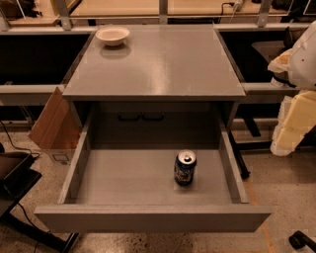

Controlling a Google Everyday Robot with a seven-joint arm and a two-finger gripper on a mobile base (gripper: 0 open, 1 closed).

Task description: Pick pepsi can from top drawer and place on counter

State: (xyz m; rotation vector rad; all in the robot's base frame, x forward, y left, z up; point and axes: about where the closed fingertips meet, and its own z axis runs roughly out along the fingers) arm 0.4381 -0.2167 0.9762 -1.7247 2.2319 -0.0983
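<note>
The pepsi can (185,168) stands upright inside the open top drawer (148,217), right of the middle of its floor. It is dark blue with a silver top. The drawer is pulled fully out toward me. The grey counter (158,64) lies above and behind it. My gripper (292,121) shows as pale cream parts at the right edge of the view, beside the cabinet. It is well to the right of the can and apart from it, and holds nothing that I can see.
A shallow cream bowl (112,35) sits at the far left corner of the counter. A brown cardboard box (54,123) leans against the cabinet's left side. Pale wooden bench tops (113,7) run along the back. A dark chair base (15,173) stands at the left.
</note>
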